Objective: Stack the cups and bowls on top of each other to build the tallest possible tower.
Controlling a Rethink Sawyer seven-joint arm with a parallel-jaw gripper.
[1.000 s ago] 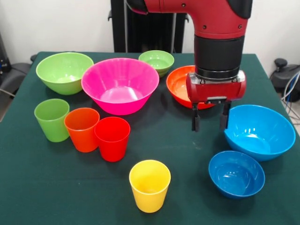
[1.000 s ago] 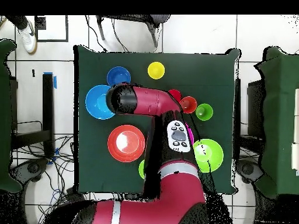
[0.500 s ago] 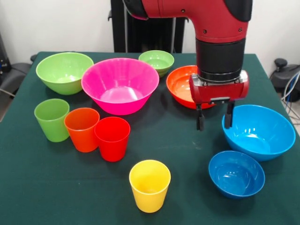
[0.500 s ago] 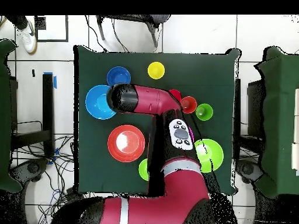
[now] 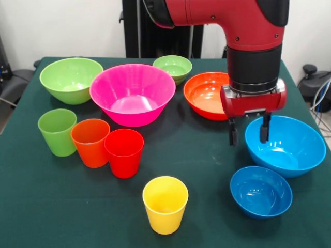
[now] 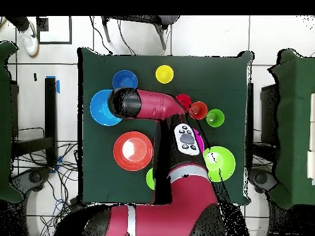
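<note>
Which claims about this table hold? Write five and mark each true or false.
1. The tool is open and empty. True.
2. The red cup sits inside the big blue bowl. False: it stands on the table beside the orange cup.
3. The tool straddles the big blue bowl's rim. True.
4. The yellow cup stands apart from the other cups. True.
5. A tower has been started. False: nothing is stacked.

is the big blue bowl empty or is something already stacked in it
Empty. The big blue bowl sits upright on the table, its bare glossy inside showing; the open gripper hangs at its rim.
</note>
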